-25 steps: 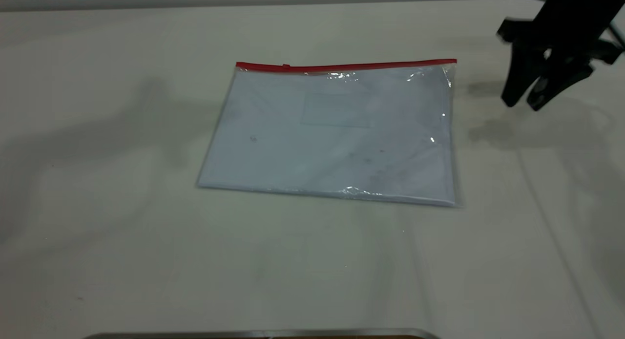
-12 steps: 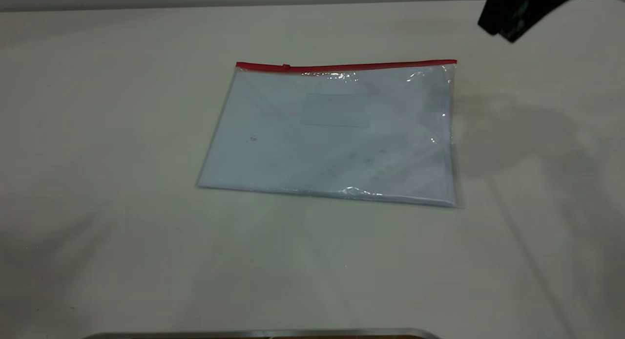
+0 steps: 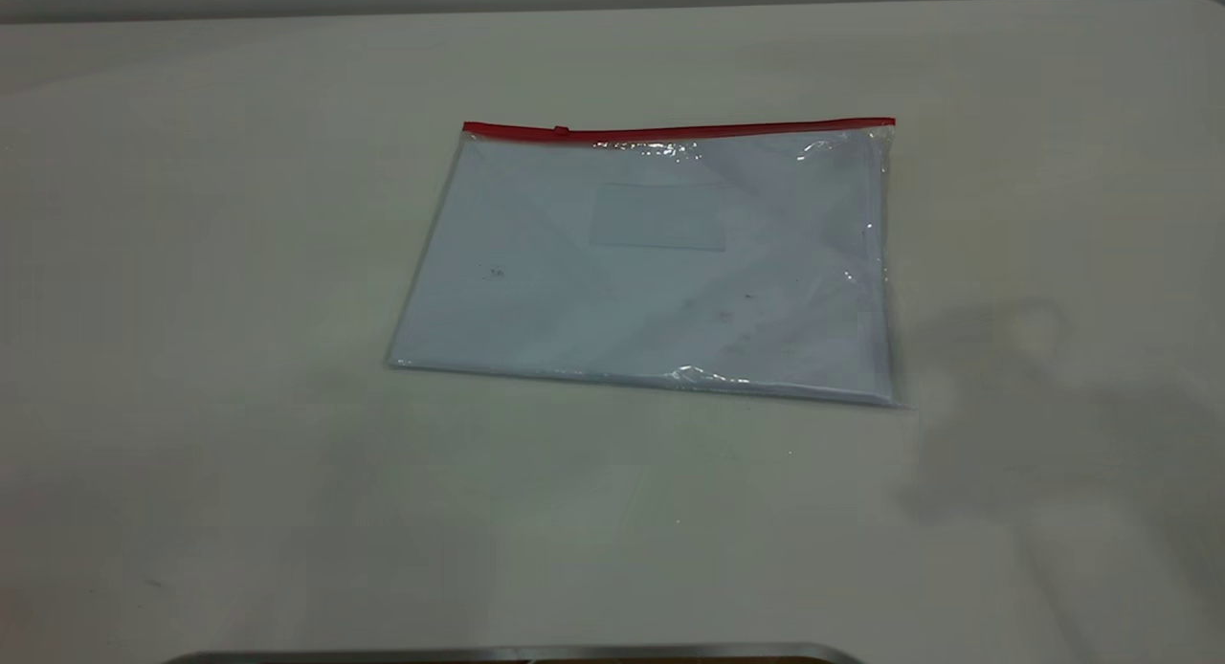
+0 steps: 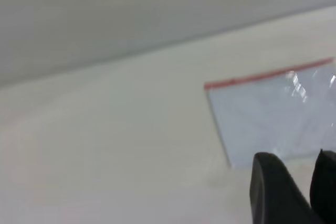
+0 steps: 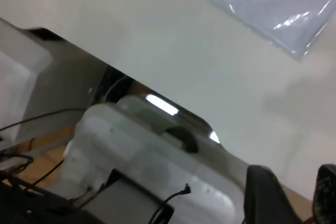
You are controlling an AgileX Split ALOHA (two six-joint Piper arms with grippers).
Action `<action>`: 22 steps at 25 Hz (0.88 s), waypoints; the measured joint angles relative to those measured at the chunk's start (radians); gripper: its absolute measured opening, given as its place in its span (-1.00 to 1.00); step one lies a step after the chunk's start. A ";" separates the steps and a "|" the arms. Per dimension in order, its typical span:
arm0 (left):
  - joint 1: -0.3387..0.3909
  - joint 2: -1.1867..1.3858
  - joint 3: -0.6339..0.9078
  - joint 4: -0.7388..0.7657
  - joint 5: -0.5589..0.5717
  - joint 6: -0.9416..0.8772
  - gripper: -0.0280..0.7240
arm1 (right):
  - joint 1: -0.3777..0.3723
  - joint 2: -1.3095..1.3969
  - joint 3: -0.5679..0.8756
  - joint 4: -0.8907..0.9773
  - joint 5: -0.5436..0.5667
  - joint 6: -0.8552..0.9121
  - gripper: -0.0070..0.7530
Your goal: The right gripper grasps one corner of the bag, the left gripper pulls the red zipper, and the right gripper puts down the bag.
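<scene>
Bag [image 3: 651, 262] lying flat mid-bench [image 3: 239, 453], red zipper [image 3: 679, 128] along the far edge. No arms visible from outside. Left gripper [image 4: 299, 169] cut off at the frame edge, fingers parted, holding nothing, high above the bench. Right gripper [image 5: 294, 179] likewise cropped, spread, empty, out past the bench edge.
</scene>
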 joint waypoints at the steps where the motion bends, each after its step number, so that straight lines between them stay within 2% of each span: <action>1: 0.000 -0.039 0.058 0.011 0.000 -0.015 -0.27 | 0.000 -0.071 0.028 -0.006 0.004 0.000 -0.28; 8: 0.000 -0.220 0.400 0.035 0.000 -0.040 0.04 | 0.000 -0.625 0.251 -0.143 0.024 0.049 -0.25; 12: 0.000 -0.270 0.534 0.035 -0.005 -0.046 0.10 | 0.000 -1.033 0.405 -0.264 0.022 0.145 -0.13; 15: 0.000 -0.277 0.580 0.035 -0.005 -0.060 0.11 | 0.000 -1.316 0.507 -0.368 -0.027 0.271 -0.09; 19: 0.000 -0.277 0.593 0.043 -0.006 -0.064 0.11 | 0.000 -1.398 0.629 -0.433 0.006 0.301 -0.12; 22: 0.000 -0.277 0.627 0.087 -0.012 -0.064 0.11 | 0.000 -1.392 0.647 -0.434 -0.081 0.287 -0.15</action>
